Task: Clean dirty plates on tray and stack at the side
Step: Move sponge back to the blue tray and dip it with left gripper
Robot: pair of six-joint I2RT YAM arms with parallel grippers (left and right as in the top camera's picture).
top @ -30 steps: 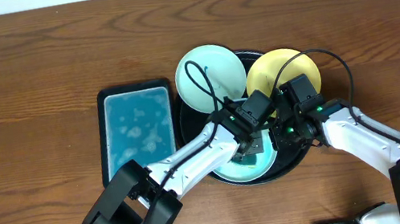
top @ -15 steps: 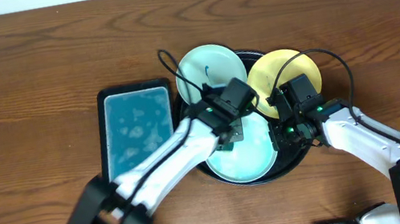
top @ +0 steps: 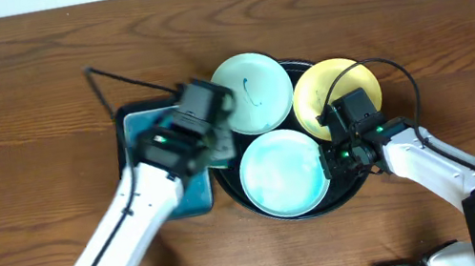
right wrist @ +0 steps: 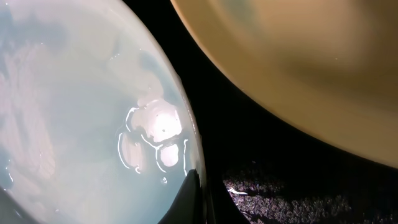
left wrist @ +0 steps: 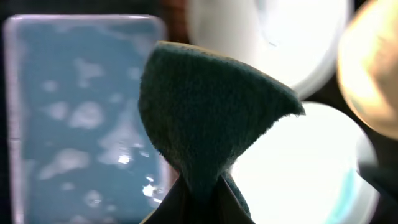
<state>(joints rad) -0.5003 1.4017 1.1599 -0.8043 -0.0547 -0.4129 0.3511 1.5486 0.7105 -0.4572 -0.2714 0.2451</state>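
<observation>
Front mint plate (top: 281, 174): lying flat inside the tray (top: 362, 182), on the near side; its surface is looking pale, wet and glossy, with a bright glare spot in the right wrist view.
Rear mint plate (top: 253, 92): sitting at the tray's far left, reaching out over the rim; it is carrying a thin dark teal smear near its middle.
Yellow plate (top: 332, 90): sitting at the tray's far right, just beside the rear mint plate and reaching out over the rim.
Tray: resting on the wooden counter (top: 20, 102), its left edge just beside the basin (top: 153, 137).
Basin: holding blue-green water with pale patches of foam.
Left hand (left wrist: 198, 202): pinching narrow on the lower corner of a dark green scrub pad (left wrist: 205, 118), which is fanning out above the fingertips; in the overhead view it is showing blurred over the basin's right edge and the rear mint plate's left rim.
Right hand (top: 332, 164): closing narrow on the right rim of the front mint plate, with one dark fingertip (right wrist: 188, 196) lying right at the plate's edge.
Right arm: reaching in from the near right corner, with its wrist hanging over the tray's near right part, between the front mint plate and the yellow plate.
</observation>
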